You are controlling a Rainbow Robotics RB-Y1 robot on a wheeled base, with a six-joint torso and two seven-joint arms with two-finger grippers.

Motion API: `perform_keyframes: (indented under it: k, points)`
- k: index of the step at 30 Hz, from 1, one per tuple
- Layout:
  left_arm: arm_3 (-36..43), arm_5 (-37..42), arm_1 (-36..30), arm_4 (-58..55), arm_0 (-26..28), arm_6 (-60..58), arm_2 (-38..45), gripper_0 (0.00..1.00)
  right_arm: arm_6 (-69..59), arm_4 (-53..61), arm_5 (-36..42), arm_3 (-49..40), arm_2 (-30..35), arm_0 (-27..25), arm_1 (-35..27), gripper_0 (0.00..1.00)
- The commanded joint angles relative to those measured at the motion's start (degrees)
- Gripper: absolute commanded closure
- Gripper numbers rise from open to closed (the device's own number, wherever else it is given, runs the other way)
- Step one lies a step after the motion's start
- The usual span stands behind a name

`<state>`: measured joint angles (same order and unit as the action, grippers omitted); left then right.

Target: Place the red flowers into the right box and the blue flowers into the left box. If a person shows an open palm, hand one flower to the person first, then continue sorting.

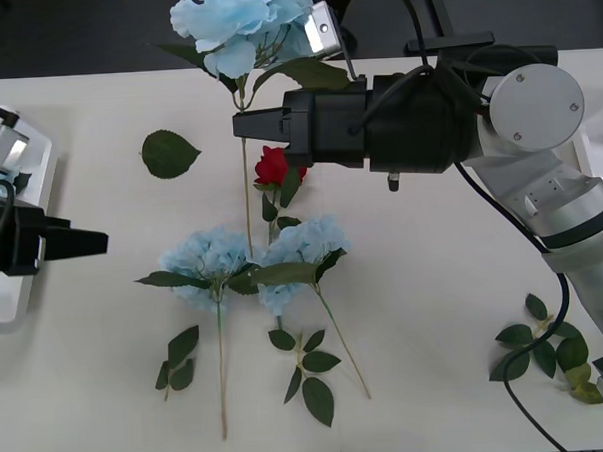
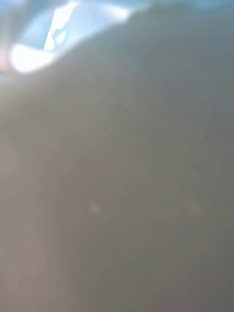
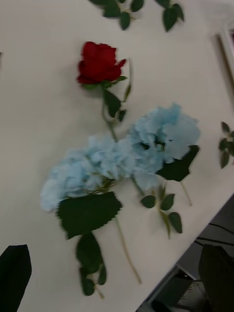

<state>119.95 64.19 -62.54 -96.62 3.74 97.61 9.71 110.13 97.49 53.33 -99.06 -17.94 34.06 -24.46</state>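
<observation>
From my seat, the right gripper [image 1: 239,126] reaches across the upper middle of the frame, its black fingers closed on the stem of a blue flower [image 1: 241,23] whose head sits at the top edge. A red rose [image 1: 272,167] lies just below that gripper. Two more blue flowers [image 1: 253,260] lie side by side at centre. The left gripper [image 1: 90,241] waits at the left edge, over a white tray [image 1: 25,198]; I cannot judge its fingers.

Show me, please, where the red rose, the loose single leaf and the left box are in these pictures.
red rose [image 1: 271,166]: front view, on the bloom.
loose single leaf [image 1: 167,153]: front view, on the blade's middle.
left box [image 1: 36,188]: front view, on its rim.
</observation>
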Motion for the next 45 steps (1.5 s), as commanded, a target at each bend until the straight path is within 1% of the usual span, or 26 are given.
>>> perform_keyframes:
  k: [1, 6, 9, 11, 15, 16, 17, 18, 19, 23, 35, 40, 45]
  points:
    - [9.2, -6.3, 6.3, -0.8, 1.8, -3.1, -2.1, 0.00, 2.7, -0.4, -0.6, -2.4, -0.4, 2.3, 1.9, 1.00]
    - [11.2, -12.1, 13.4, 2.8, -3.3, -3.4, -11.0, 0.00, 2.7, -0.4, -0.6, -2.4, -0.6, 2.2, 1.9, 1.00]
    - [11.0, -17.3, 17.2, 9.7, -5.0, -3.4, -16.1, 0.00, 2.7, -0.3, -0.6, -2.5, -0.6, 2.2, 1.9, 1.00]
    - [10.0, -18.3, 19.2, 14.8, -6.2, -3.5, -18.4, 0.00, 2.7, -0.3, -0.6, -2.5, -0.7, 2.2, 1.9, 1.00]
    - [6.6, -19.1, 23.2, 17.7, -9.6, -3.0, -21.8, 0.00, 2.7, -0.1, -0.7, -2.4, -0.8, 2.1, 1.9, 1.00]
    - [6.4, -19.3, 23.6, 18.0, -10.0, -3.0, -22.2, 0.12, 2.7, 0.0, -0.7, -2.4, -0.8, 2.1, 1.9, 1.00]
    - [6.3, -19.5, 24.3, 19.0, -10.2, -3.2, -22.5, 0.50, 2.7, 0.0, -0.7, -2.5, -0.8, 2.1, 1.9, 1.00]
    - [6.2, -19.5, 24.8, 20.2, -10.5, -3.4, -22.6, 0.83, 2.7, 0.0, -0.7, -2.5, -0.8, 2.1, 1.9, 1.00]
    - [6.1, -19.5, 25.1, 20.6, -10.8, -3.7, -23.0, 1.00, 2.7, 0.1, -0.7, -2.4, -0.8, 2.1, 1.9, 1.00]
    - [5.1, -19.8, 25.2, 19.5, -12.1, -3.9, -23.9, 1.00, 2.7, 0.2, -0.7, -2.5, -0.8, 2.1, 1.9, 1.00]
    - [5.0, -20.5, 23.3, 19.3, -12.2, -4.5, -23.9, 1.00, 2.8, 0.6, -0.9, -2.4, -0.7, 2.1, 1.9, 1.00]
    - [5.0, -21.7, 21.7, 18.3, -12.2, -4.6, -23.9, 1.00, 2.8, 1.0, -0.9, -2.5, -0.8, 2.1, 1.9, 1.00]
    - [5.0, -23.3, 18.2, 17.3, -11.9, -5.1, -23.2, 1.00, 2.8, 1.8, -0.9, -2.5, -0.8, 2.1, 1.9, 1.00]
